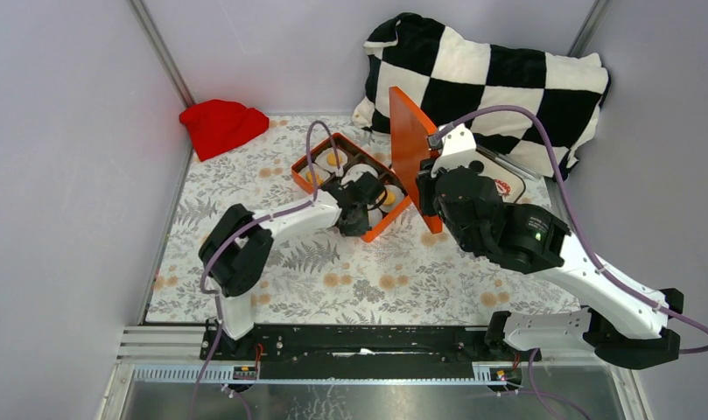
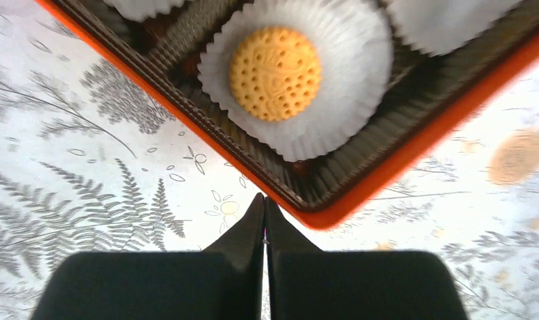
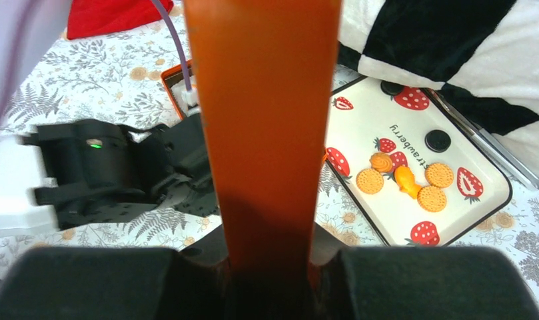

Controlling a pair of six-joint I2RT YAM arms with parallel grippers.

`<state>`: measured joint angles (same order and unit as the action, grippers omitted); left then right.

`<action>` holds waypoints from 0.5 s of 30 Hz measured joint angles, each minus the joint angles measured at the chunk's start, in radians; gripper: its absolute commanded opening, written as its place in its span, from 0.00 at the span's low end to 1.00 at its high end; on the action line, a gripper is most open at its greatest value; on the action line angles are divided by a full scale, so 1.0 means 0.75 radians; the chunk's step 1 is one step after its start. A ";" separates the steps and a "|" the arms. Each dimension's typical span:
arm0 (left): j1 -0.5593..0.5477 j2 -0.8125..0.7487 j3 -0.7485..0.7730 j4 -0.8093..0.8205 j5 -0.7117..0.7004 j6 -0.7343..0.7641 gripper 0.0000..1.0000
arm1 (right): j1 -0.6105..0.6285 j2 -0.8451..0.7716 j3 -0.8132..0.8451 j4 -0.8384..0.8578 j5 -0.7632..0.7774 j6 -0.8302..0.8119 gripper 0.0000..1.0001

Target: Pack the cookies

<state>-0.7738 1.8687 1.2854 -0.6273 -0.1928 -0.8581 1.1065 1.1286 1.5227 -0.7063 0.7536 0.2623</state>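
An orange box (image 1: pixel 378 226) with dark compartments holds golden cookies (image 1: pixel 335 159) in white paper cups. In the left wrist view one golden cookie (image 2: pixel 274 73) lies in a cup inside the box's near corner (image 2: pixel 386 172). My left gripper (image 2: pixel 264 201) is shut and empty, just outside that corner, as the top view (image 1: pixel 355 219) also shows. My right gripper (image 3: pixel 266 257) is shut on the orange lid (image 3: pixel 263 127), held upright beside the box (image 1: pixel 410 140). Several more golden cookies (image 3: pixel 370 181) and two black ones (image 3: pixel 438 140) lie on a strawberry tray (image 3: pixel 386 220).
A black-and-white checkered pillow (image 1: pixel 508 79) lies at the back right, behind the tray (image 1: pixel 508 185). A red cloth (image 1: pixel 220 125) lies at the back left. Grey walls close in both sides. The floral cloth (image 1: pixel 376 280) covers the table.
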 measured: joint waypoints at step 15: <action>0.475 -0.028 0.443 0.038 -0.243 0.150 0.00 | -0.047 0.014 -0.079 0.096 -0.024 -0.009 0.00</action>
<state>-0.4179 1.8477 1.6173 -0.5991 -0.3752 -0.7460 1.0710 1.1393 1.4635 -0.6342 0.7357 0.2558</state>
